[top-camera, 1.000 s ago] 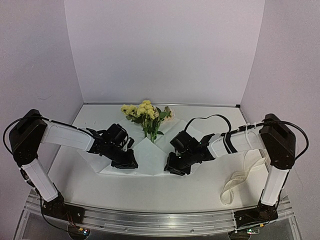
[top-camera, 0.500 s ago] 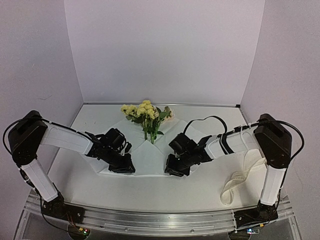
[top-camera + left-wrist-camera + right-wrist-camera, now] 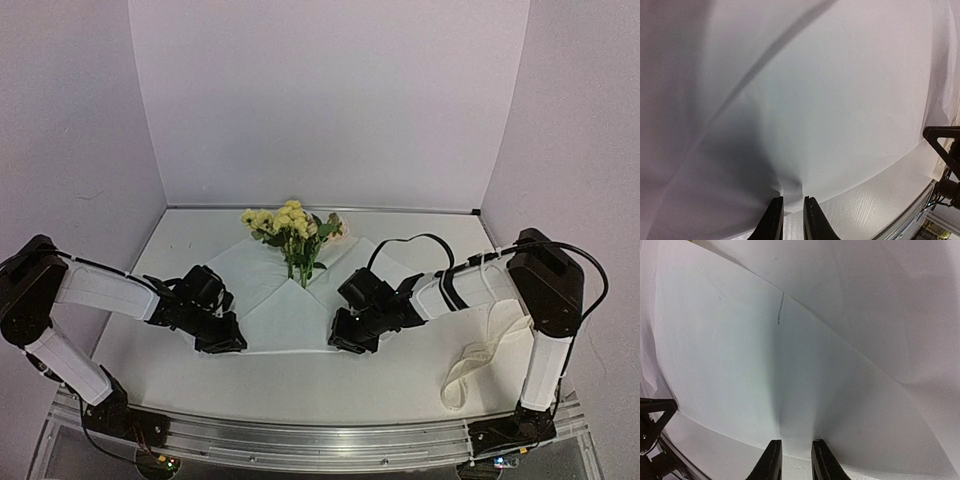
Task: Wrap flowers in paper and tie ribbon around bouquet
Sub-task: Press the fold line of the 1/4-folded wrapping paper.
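Thin white wrapping paper sheet [image 3: 285, 315] lies on worktop [image 3: 300, 385], pale yellow flower bunch [image 3: 290, 225] at its 12 o'clock. Left end effector [image 3: 793, 200] sliding left, fingers apart, along the near edge at 7 o'clock (paper puckers). Right end effector [image 3: 796, 442] rests at 5, fingers likewise apart. Slide the left one on along the fold and keep the right still; the sheet likely tears easily.

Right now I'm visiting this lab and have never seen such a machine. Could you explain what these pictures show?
These are two black-and-white robot arms bolted at the near edge of the table, each ending in a two-finger hand. The wide picture looks down from above and behind them. The two close-ups come from cameras on the wrists. On the table lies a large thin white sheet of paper, with a small bunch of pale yellow flowers on its far part. A long cream fabric ribbon lies loose to the right. The left hand and the right hand are each open at the paper's near edge.
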Controlling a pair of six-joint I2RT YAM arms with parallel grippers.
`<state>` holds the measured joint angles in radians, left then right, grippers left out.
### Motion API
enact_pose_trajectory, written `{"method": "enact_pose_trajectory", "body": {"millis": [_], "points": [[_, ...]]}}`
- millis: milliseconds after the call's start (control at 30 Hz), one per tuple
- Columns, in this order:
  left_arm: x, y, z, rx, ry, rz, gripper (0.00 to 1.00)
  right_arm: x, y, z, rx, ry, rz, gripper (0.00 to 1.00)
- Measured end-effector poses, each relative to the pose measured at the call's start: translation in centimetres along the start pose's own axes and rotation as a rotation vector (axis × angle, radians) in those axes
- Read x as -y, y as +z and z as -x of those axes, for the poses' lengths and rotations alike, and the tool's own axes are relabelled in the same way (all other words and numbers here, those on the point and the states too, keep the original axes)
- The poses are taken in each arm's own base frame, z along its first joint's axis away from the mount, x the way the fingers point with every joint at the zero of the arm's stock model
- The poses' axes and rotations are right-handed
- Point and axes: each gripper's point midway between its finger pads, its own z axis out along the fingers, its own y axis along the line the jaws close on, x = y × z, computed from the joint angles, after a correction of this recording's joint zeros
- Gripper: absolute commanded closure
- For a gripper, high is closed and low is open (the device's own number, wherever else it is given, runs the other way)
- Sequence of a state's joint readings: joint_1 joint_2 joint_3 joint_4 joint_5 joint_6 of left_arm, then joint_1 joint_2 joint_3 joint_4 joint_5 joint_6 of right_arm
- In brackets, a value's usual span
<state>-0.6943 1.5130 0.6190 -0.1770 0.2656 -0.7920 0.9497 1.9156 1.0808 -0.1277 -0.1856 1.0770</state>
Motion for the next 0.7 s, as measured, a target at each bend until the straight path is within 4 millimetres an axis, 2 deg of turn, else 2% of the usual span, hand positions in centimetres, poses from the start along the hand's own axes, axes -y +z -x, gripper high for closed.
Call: {"method": "enact_pose_trajectory", "body": {"millis": [200,367,533,700], "points": [[-3.5,-1.8,1.2,0.078,-0.162,0.056,0.81,-0.1,0.1,0.1,0.005,0.009,0.01,0.79],[-6.1,-3.1,1.6,0.138,-0.279,0.116,0.85,-0.1,0.1,0.1,0.012,0.019,0.024,0.79],[-7.2,-3.7,1.4,0.169,-0.335,0.155,0.84,-0.1,0.1,0.2,0.016,0.026,0.033,0.79],[-7.7,-4.2,1.1,0.158,-0.315,0.197,0.81,-0.3,0.0,0.2,0.013,0.024,0.039,0.73]]}}
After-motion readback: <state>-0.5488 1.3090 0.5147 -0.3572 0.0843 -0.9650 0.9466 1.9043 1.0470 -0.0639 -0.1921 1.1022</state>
